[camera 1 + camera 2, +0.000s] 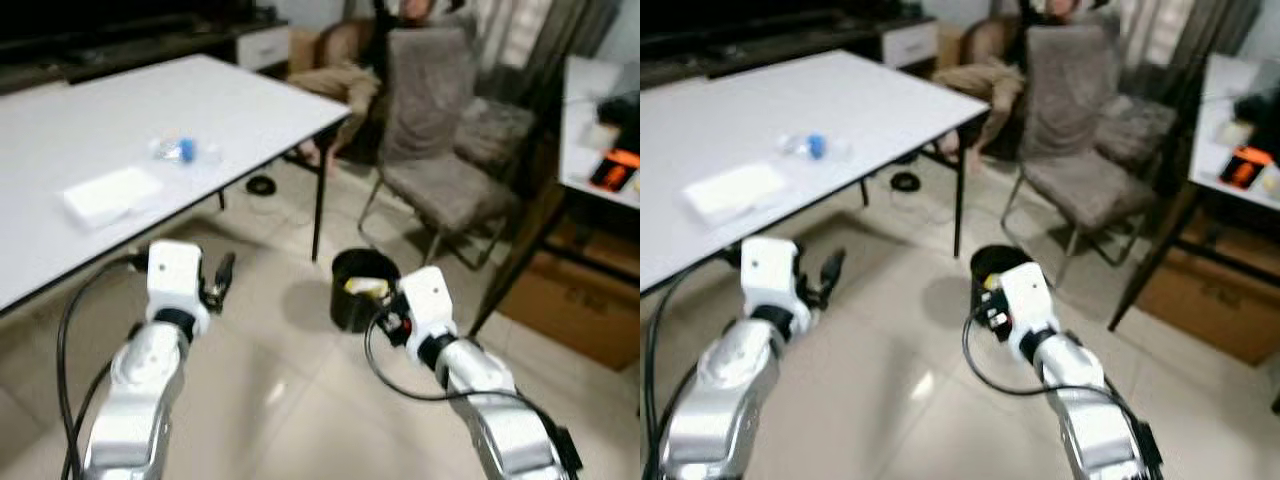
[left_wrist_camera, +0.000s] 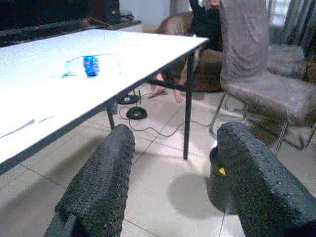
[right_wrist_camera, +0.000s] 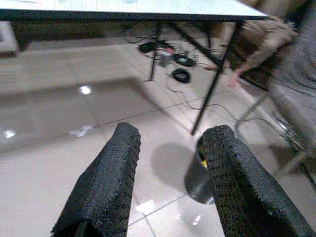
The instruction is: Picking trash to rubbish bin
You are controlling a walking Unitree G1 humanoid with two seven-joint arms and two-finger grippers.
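A crumpled clear plastic bottle with a blue label [image 1: 183, 150] lies on the white table [image 1: 250, 100], beside a flat white packet [image 1: 112, 195]. A black rubbish bin [image 1: 360, 292] stands on the tiled floor past the table's corner, with something yellow [image 1: 366, 288] inside it. My left gripper [image 1: 222, 274] hovers beside the table's edge, open and empty; the left wrist view looks between its fingers [image 2: 103, 187] toward the bottle [image 2: 86, 65] and bin [image 2: 217, 185]. My right gripper [image 3: 173, 131] is open and empty, held above table height, short of the bin [image 3: 196, 178].
A grey chair [image 1: 440, 150] stands behind the bin. A person [image 1: 345, 80] sits at the back. To the right are a second table [image 1: 590, 140] with an orange device and a cardboard box [image 1: 585, 300]. Cables [image 2: 136, 112] lie under the white table.
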